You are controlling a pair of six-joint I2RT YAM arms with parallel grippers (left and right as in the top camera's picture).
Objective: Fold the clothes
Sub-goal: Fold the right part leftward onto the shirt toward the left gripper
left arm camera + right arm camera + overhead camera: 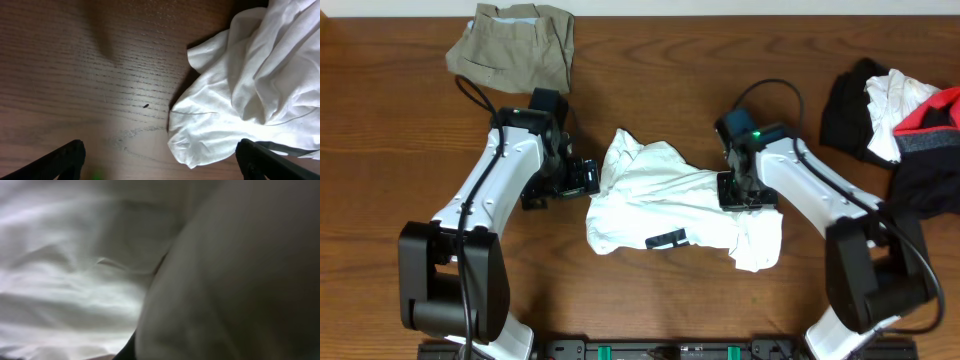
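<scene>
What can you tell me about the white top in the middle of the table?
The white top is soft, thin-looking fabric, crumpled in a loose heap on the wooden table. A small black rectangular mark shows near its lower edge in the overhead view. The right gripper sits on its right side; the open left gripper stands beside its left edge.
</scene>
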